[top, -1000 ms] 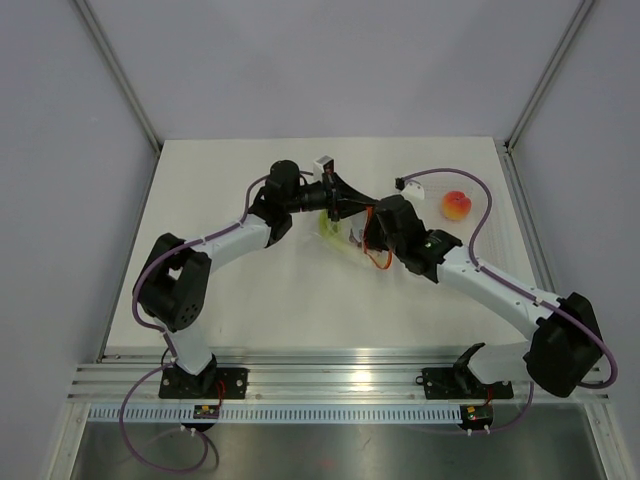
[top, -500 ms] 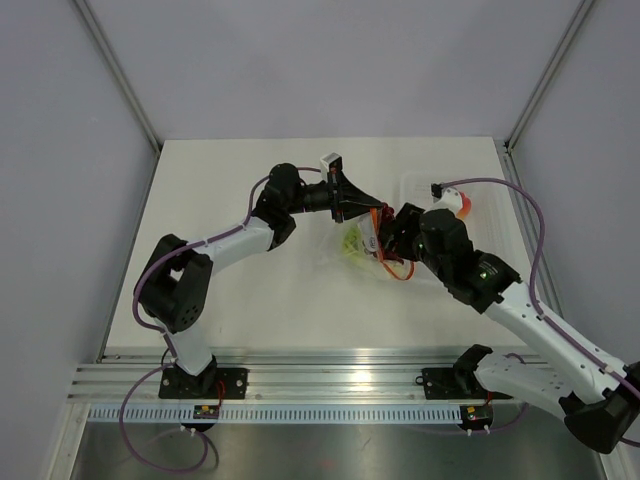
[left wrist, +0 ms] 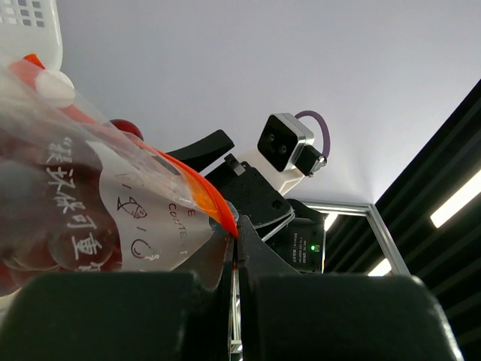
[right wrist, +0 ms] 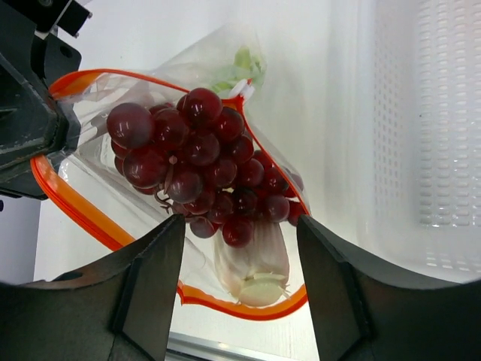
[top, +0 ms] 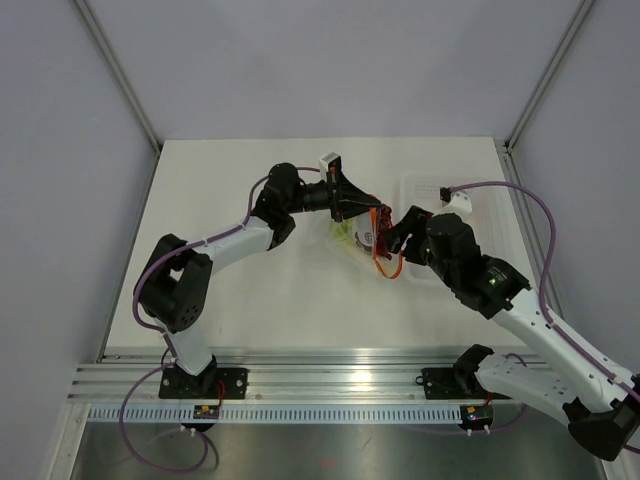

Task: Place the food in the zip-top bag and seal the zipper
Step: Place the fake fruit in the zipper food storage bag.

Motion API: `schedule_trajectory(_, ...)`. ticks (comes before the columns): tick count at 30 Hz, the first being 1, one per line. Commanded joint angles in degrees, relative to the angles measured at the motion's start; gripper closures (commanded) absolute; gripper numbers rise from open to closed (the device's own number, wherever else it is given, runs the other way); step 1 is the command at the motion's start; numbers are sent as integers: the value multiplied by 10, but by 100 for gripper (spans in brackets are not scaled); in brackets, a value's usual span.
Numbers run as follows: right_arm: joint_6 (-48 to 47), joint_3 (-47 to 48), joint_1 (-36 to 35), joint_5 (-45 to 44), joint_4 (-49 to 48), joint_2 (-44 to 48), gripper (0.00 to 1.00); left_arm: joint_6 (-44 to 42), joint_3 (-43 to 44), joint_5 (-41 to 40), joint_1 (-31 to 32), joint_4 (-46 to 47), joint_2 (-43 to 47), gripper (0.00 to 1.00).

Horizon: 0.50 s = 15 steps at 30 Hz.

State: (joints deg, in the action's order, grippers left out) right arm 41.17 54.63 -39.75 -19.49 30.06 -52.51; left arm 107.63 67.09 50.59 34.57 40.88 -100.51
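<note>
Clamped between the black fingers of the left gripper (left wrist: pixel 237 254): thin orange-red zipper strip (left wrist: pixel 197 192) of a crinkly clear printed plastic bag (left wrist: pixel 113 203); behind the film, dark red grapes (left wrist: pixel 45 248); beyond, a white boxy camera (left wrist: pixel 284 144).

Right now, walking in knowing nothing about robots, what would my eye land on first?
The bunch of dark red grapes stands out, sitting in the open mouth of the clear zip-top bag at mid-table, a pale stalk alongside. The left gripper pinches the bag's orange-red zipper edge, while the right gripper hovers open over it.
</note>
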Motion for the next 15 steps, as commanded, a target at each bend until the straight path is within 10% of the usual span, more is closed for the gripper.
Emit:
schedule_trajectory(1,-4,-4,-2,-42,13,21,32,6,27,7,2,62,21,100)
schedule_trajectory(15,-45,-41,122,94,-24,-50,37,6,27,9,2,62,33,100)
